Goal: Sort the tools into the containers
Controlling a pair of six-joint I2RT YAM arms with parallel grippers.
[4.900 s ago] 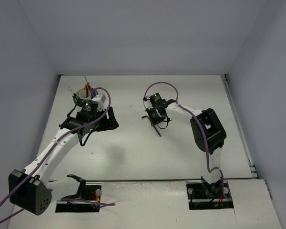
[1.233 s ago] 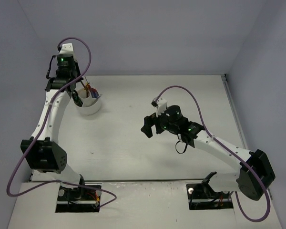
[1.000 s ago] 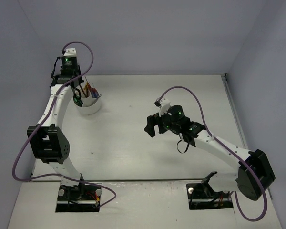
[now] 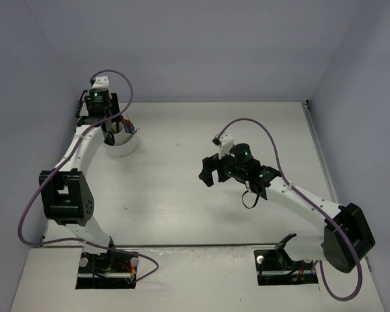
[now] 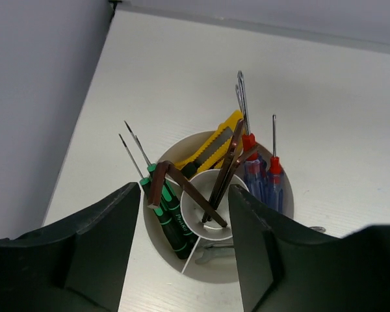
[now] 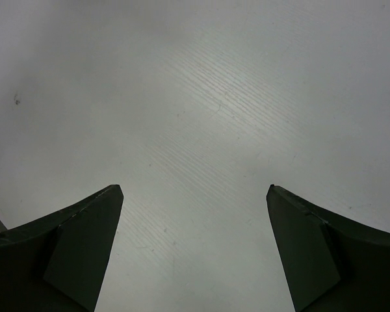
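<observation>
The white cup (image 5: 181, 144) stands at the table's far left corner (image 4: 125, 145). It has an inner tube and divided outer sections. Dark hex keys (image 5: 224, 172) lean in the tube. Green-black screwdrivers (image 5: 169, 218), a yellow knife (image 5: 218, 136), blue screwdrivers (image 5: 273, 185) and a silver wrench (image 5: 214, 253) fill the sections around it. My left gripper (image 5: 185, 188) hangs open right above the cup (image 4: 108, 132), holding nothing. My right gripper (image 6: 194, 188) stands wide open over bare table near the middle (image 4: 211, 171), with nothing between its fingers.
The grey walls meet close behind and left of the cup (image 5: 45, 97). A small dark speck (image 6: 16, 99) marks the white table. The left arm's elbow (image 4: 64, 198) rises at the near left.
My left gripper has gone from shut to open above the cup and shifted slightly right. The right arm has barely moved.
</observation>
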